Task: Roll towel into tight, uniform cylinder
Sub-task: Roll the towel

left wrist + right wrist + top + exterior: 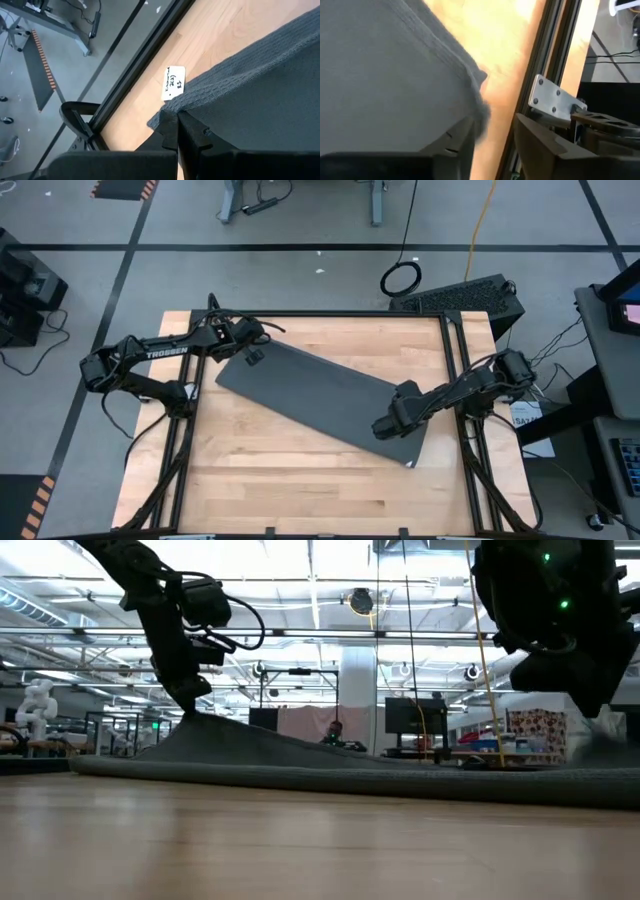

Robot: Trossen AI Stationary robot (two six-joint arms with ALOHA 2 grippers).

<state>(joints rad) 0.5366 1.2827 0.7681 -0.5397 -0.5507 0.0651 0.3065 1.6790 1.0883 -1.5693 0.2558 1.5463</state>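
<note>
Grey towel (315, 395) lies diag. on table; left tool (176, 131) pinches a tagged corner; right tool (492, 135) parted at opp. edge.

We count one towel (318, 392), two white tags (173, 83), one table (300, 485) and two grippers: left (247, 352), right (386, 427).

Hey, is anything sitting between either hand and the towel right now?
Nothing visible does. The left hand is shut on one corner of the towel, near a white tag. The right hand is open at the opposite end, the cloth's edge beside one finger.
</note>
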